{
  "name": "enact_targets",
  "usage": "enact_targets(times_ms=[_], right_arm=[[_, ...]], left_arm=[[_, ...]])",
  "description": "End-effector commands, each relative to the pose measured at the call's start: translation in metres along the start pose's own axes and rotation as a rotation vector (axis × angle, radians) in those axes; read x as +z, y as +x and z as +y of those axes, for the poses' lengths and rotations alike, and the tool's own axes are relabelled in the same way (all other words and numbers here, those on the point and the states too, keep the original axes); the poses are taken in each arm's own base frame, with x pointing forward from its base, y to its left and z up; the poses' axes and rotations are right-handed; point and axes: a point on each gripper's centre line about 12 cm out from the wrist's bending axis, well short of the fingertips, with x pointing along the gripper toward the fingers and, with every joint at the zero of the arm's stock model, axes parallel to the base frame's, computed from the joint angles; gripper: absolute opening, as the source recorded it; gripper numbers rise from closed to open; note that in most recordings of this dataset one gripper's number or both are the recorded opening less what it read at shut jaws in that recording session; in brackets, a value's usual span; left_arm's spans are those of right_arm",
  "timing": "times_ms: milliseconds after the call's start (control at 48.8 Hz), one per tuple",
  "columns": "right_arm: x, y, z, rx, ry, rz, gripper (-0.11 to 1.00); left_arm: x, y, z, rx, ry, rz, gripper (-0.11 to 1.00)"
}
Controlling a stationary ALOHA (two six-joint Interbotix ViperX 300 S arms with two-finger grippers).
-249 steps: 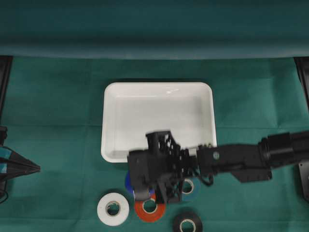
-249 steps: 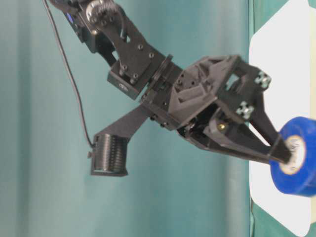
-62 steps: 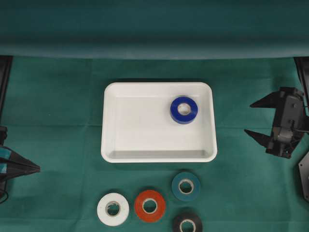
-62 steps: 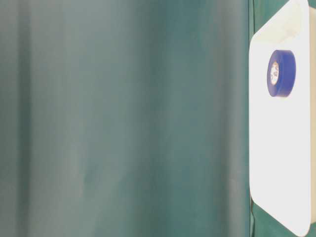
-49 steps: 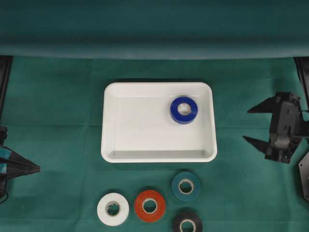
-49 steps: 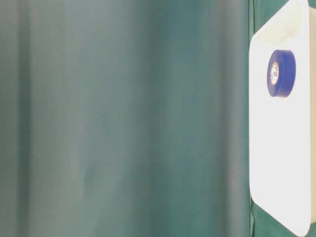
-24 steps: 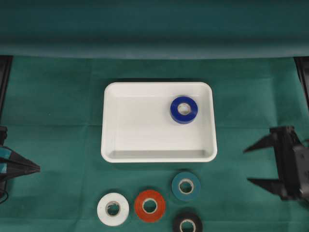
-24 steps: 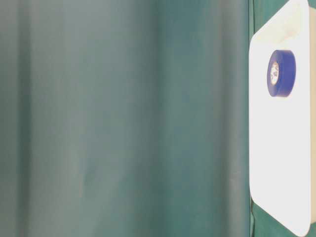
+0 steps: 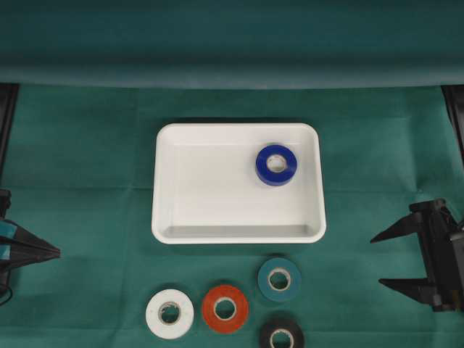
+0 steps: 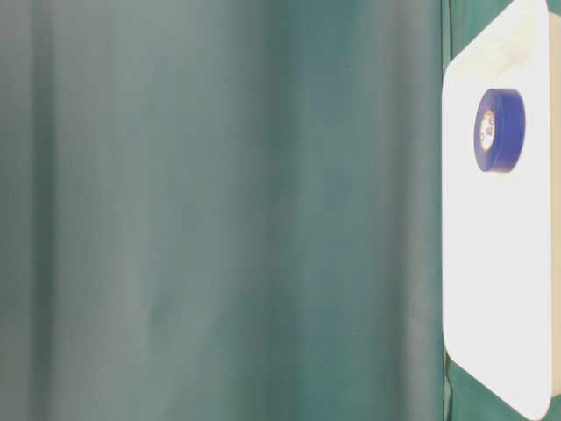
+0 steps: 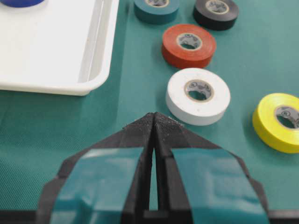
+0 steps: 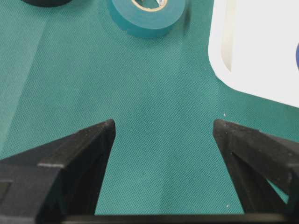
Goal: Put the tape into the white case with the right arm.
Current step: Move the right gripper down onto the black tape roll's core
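blue tape (image 9: pixel 276 165) in white case (image 9: pixel 217 232) — right end effector (image 9: pixel 379 260) empty

The right gripper (image 9: pixel 377 259) is all black, a boxy body at three o'clock in the overhead view carrying two long fingers (image 12: pixel 74 158) that taper to sharp points, with matte, slightly grainy faces. The left gripper (image 11: pixel 153 120), at nine o'clock in the overhead view, is black too, its wedge-shaped fingers (image 11: pixel 131 154) each wearing a glossy light-blue patch, and their tips have a rough, pitted texture.
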Motion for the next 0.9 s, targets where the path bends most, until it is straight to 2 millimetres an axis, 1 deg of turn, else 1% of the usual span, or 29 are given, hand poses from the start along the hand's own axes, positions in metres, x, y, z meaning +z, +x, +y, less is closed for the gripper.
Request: enact_targets(times_ms=[0,225,430,676,881], right_arm=[[0.007,0.0,0.0,0.002,0.0,-0.015,0.64],[0.011,0.005,0.001,0.01,-0.004,-0.003,0.63],[0.024,0.016,0.007,0.042,-0.025,0.006,0.63],[0.042,0.039,0.019,0.088,-0.055,0.034,0.63],[0.062,0.064,0.027,0.114,-0.07,0.051,0.64]], left_arm=[[0.005,0.0,0.0,0.002,-0.001,-0.013,0.0],[0.005,0.0,0.0,0.002,-0.001,-0.013,0.0],[0.005,0.0,0.0,0.002,-0.001,-0.014,0.0],[0.005,0.0,0.0,0.003,-0.001,-0.014,0.0],[0.005,0.0,0.0,0.003,-0.001,-0.013,0.0]])
